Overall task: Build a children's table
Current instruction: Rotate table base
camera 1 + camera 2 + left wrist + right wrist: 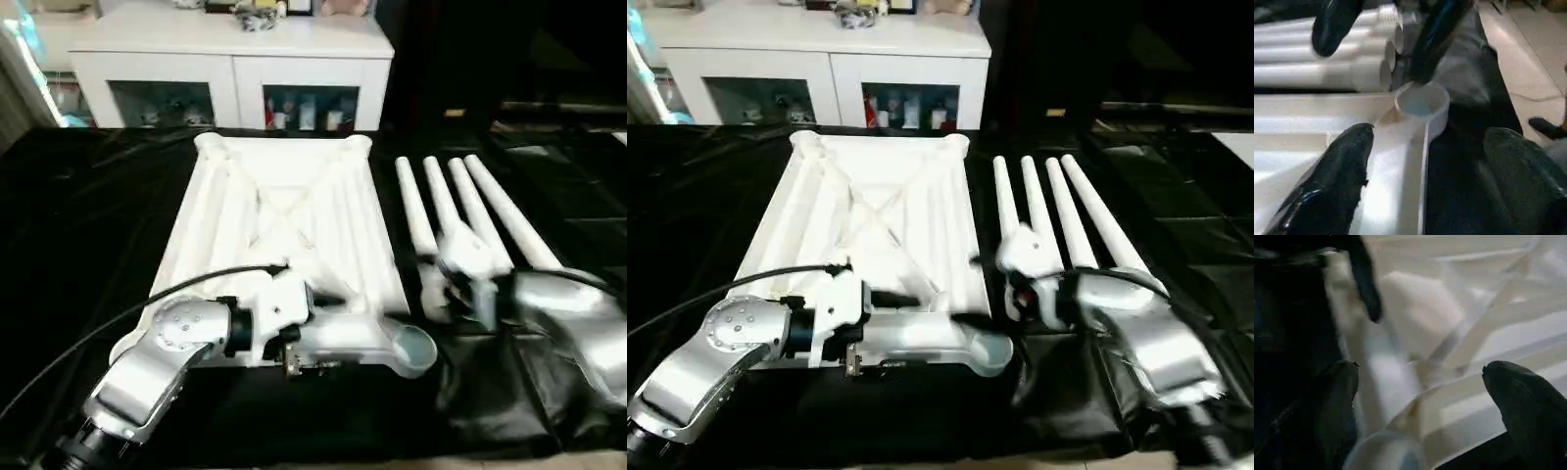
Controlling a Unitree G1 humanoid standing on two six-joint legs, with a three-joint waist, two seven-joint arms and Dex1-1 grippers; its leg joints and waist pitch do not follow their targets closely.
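Near ends of the four legs (460, 211) hidden behind the right arm; cabinet (235, 69) contents too small — unreadable.

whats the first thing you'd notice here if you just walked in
The white table top lies ribbed side up on the black-sheeted table. Four white legs lie side by side to its right. The left gripper is open at the near right corner socket.
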